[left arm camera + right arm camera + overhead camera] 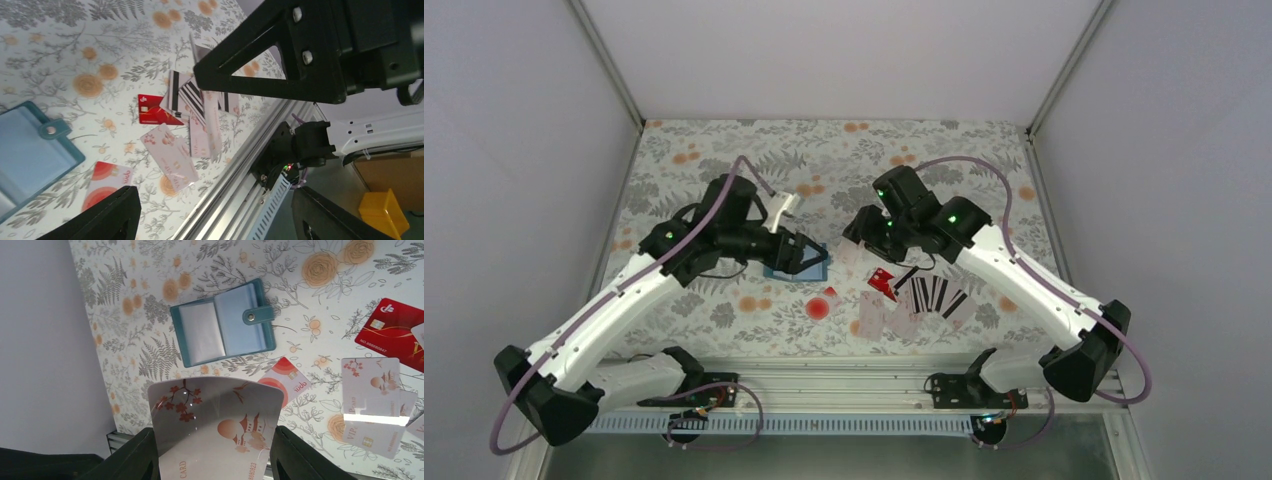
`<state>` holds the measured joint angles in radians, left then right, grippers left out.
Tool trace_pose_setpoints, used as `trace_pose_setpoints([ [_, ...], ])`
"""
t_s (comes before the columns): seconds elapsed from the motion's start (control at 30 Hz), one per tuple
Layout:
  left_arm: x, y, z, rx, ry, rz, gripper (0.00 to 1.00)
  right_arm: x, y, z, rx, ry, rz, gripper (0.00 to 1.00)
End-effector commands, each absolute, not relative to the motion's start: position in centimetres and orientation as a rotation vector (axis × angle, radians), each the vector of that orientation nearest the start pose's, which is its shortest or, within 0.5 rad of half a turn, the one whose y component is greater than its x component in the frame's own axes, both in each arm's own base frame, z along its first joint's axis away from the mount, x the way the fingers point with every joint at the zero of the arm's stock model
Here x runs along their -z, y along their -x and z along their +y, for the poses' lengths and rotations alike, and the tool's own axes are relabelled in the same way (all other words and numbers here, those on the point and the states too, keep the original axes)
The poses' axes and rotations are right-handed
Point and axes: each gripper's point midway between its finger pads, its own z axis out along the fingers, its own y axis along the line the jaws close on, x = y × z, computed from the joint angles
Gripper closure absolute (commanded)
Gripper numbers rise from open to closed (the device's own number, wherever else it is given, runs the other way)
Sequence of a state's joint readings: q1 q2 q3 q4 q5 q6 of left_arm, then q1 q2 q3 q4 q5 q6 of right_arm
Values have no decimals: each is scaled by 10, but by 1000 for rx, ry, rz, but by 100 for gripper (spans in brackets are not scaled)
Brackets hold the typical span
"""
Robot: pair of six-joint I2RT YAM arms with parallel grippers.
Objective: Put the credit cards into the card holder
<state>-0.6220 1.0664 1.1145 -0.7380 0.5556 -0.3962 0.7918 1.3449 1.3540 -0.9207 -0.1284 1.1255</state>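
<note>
Card holder (222,322) lies open and flat on the floral desk (724,160), blue, clear sleeves facing up, snap tab resting over the edge of one page. From above the left arm covers most of it, and the left wrist view cuts it off at the frame edge. Right jaws pinch the held card (215,415) by two opposite edges. It is pale with a blossom branch and an orange sun, bowed between them, its lower end out of frame. Left jaws are spread wide with nothing between them, above the desk close to the holder, with only their tips visible. Red-circle card (107,182) lies just beside the holder's corner, partly under a left tip. Red card (395,330) sits farther out, touching the striped cards (190,95), which overlap in a fan. Pale cards (370,385) overlap too, so the count is unclear. Black triangular bracket (270,55) crosses the top of the left wrist view and hides part of the striped pile. Card lettering is partly readable.
</note>
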Motion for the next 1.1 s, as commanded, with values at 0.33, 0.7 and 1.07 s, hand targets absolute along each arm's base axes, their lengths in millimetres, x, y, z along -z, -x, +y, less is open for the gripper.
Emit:
trace_pose_setpoints([
  [0.33,-279,-216,-297,1015,-505,2350,40,-271,-231,274,-965,-374,2649,51],
  [0.7,-275,-216,-308,942,-553,2368,58,-275,-229,268,-950,-369,2645,51],
  [1.07,-261,-222,-307,811,-494,2423,76,-280,-227,268,-970,-361,2634,50],
])
